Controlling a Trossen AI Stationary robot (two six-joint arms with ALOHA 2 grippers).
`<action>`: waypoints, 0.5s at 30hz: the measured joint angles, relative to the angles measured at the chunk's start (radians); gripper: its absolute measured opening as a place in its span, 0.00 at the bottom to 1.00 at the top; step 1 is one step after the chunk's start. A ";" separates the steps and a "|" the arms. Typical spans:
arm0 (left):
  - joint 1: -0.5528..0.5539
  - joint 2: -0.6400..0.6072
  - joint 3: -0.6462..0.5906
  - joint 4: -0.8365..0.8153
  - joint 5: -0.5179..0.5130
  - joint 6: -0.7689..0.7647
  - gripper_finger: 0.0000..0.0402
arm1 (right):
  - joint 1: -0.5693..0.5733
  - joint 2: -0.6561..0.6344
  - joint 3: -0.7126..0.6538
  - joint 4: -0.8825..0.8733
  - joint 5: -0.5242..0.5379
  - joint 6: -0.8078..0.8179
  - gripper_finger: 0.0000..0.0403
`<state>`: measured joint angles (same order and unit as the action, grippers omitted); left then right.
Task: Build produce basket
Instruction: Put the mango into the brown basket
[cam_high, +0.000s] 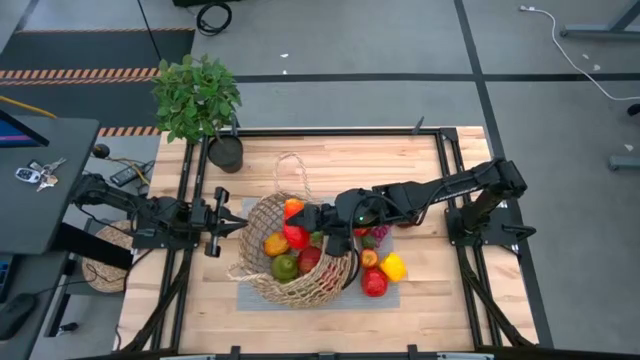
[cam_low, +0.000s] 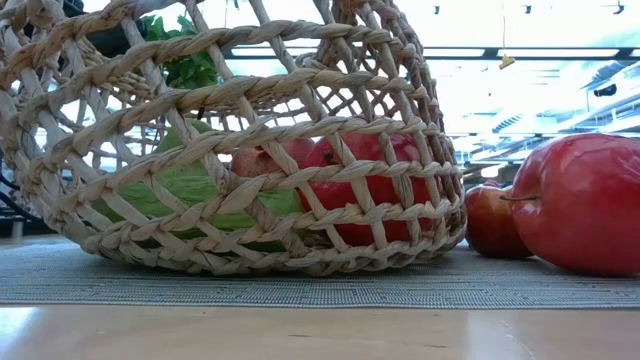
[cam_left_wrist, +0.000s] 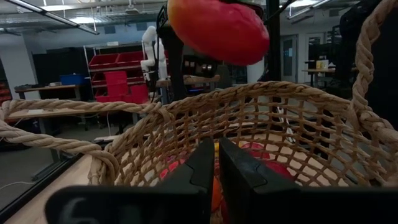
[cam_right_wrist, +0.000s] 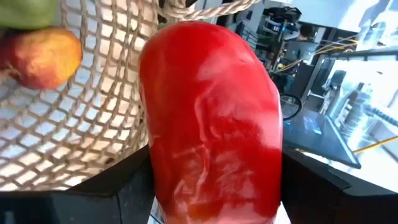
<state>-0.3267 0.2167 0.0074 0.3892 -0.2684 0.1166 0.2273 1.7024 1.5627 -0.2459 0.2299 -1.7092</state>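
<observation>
The right pincer (cam_high: 300, 236) is clamping a red pepper (cam_right_wrist: 211, 124) above the basket (cam_high: 262, 285); the left pincer (cam_high: 240, 226), fingers together, is waiting left of its rim.

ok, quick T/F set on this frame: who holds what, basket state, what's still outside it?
1. The right gripper holds a red pepper over the basket. True.
2. The left gripper has its jaws wide open. False: shut, at the basket's rim.
3. The basket is empty. False: it already holds several pieces, among them a green piece.
4. A yellow piece lies outside the basket on the mat. True.
5. The potted plant stands inside the basket. False: it stands apart, at the table's far corner.
</observation>
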 joint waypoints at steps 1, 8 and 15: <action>0.000 0.001 0.000 0.000 0.000 0.000 0.07 | -0.001 0.000 0.000 0.002 -0.010 0.012 0.71; 0.000 0.001 0.000 -0.001 0.000 0.000 0.08 | -0.002 0.000 0.000 0.062 -0.093 0.092 0.71; 0.000 0.001 0.000 0.000 0.000 0.000 0.08 | -0.021 0.000 0.000 0.151 -0.195 0.541 0.71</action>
<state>-0.3265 0.2180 0.0074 0.3893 -0.2687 0.1169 0.2063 1.7023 1.5631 -0.0948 0.0353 -1.1680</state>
